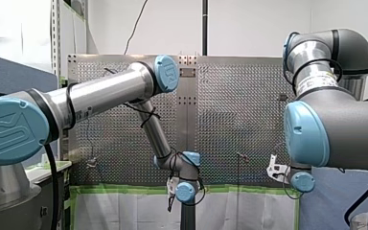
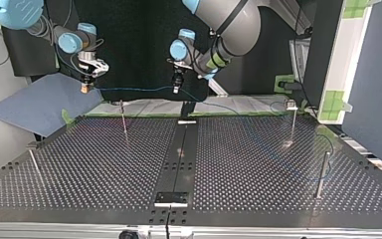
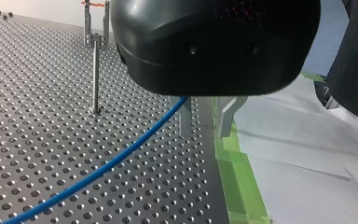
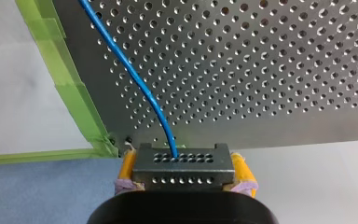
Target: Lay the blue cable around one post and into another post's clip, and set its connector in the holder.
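Going by how things lie, not much of this job looks done; I'd say the routing is only at its start. The right claw (image 2: 85, 85) has its yellow pads (image 4: 127, 169) clamped on the connector (image 4: 182, 167), a dark block with rows of holes. It's hanging out past the green tape (image 3: 235, 186) on the edge of the bench (image 2: 104, 164), so it isn't set in anything. Honestly, I can't tell which fitting is the holder.

The blue cable (image 4: 139, 85) runs from the connector through the air, nearly straight, to the left claw (image 3: 204, 130). That claw's metal fingers (image 3: 185, 119) stand apart with a clear gap and nothing pinched at the tips. The cable meets one finger up under the camera housing, and I can't tell if it passes between them. Past that claw it trails onto the bench at the top view's right, too faint to say whether it rounds anything.

Room-wise, both claws sit at the bench's taped edge. The thin post (image 2: 123, 117) is near the cable span. It has a forked clip on top, and the other posts stand well apart from it, with lots of open perforated plate between them to swing through.
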Controlling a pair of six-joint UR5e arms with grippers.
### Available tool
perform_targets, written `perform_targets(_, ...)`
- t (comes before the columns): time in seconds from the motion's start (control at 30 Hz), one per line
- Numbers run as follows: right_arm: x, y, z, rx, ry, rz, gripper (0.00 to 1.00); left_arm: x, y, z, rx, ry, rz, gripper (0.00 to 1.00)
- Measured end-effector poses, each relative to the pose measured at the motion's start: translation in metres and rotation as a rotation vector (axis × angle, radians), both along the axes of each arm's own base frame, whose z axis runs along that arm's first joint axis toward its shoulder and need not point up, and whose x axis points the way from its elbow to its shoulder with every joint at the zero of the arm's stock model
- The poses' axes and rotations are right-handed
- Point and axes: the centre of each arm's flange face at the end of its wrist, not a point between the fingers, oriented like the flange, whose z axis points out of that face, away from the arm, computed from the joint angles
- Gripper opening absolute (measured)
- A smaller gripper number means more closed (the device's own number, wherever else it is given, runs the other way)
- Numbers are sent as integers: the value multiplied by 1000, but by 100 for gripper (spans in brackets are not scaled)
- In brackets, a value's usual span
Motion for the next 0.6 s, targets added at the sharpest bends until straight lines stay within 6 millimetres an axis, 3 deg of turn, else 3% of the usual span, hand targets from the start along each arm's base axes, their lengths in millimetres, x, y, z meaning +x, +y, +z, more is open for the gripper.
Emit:
perform_targets(0.2, -4, -1, 0, -6, 0, -10, 0, 0, 0, 0, -1, 2, -4, 24)
perform_targets(0.27, -4, -1, -1, -6, 1, -11, 0, -1, 0, 0, -1, 3, -4, 4)
perform_targets(0.33, -4, -1, -1, -6, 3, -11, 0, 0, 0, 0, -1, 3, -4, 0)
perform_targets(0.6, -4, -2, -2, -5, 5, -11, 0, 3, -2, 2, -5, -1, -3, 0)
